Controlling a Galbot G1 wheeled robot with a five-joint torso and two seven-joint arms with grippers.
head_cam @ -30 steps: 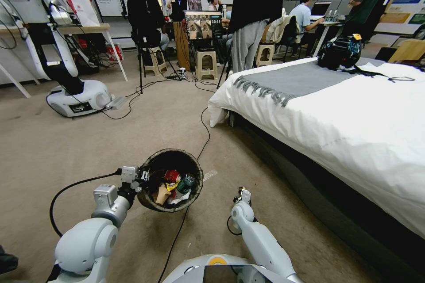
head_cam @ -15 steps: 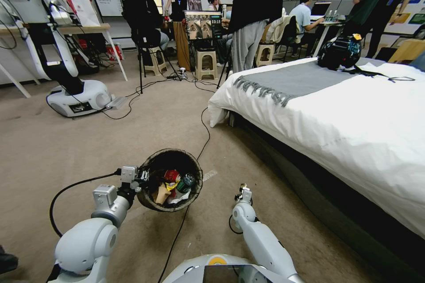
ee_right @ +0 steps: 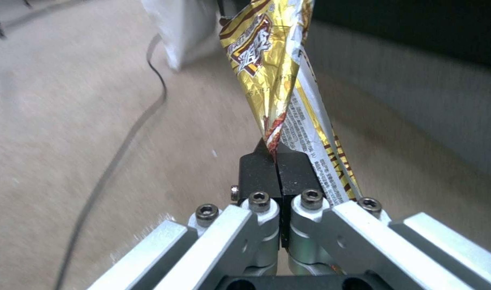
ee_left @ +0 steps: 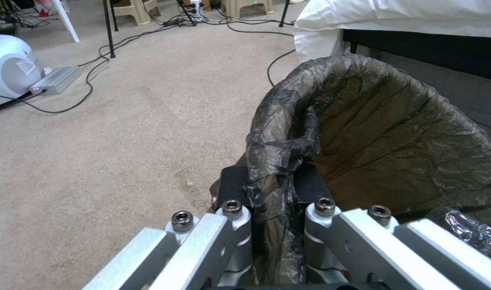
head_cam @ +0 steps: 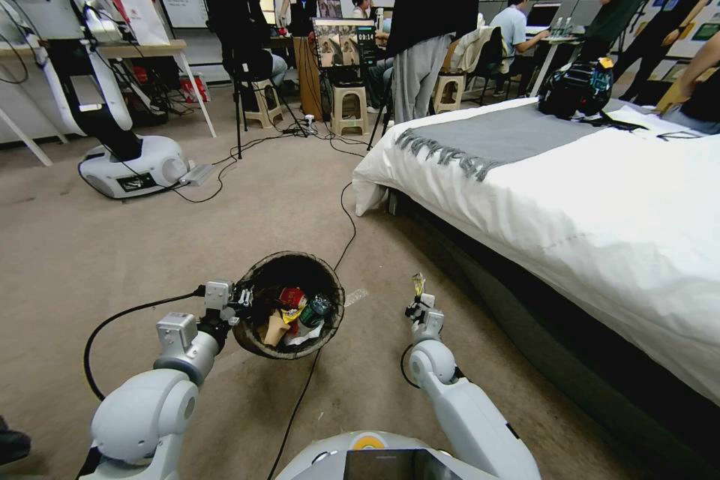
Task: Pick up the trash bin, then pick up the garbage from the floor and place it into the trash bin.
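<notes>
Held off the floor at near left by the left claw (head_cam: 241, 298), clenched on the rim where the crinkled dark liner folds over: the trash bin (head_cam: 289, 305), round, thin-walled, likely light yet apt to tilt or slip from so small a bite. Pinched by one crumpled end in the right claw (ee_right: 276, 158), just right of the bin: a gold foil wrapper (ee_right: 277, 76), featherlight, limp, slick, probably safest gripped at that bunched end.

You see the round dark plastic bin with dark bag liner (head_cam: 259, 341) upright at near left, holding crumpled litter (head_cam: 292, 311); right of it, a yellow-gold foil wrapper (ee_right: 269, 60) stands pinched at its lower tip.
</notes>
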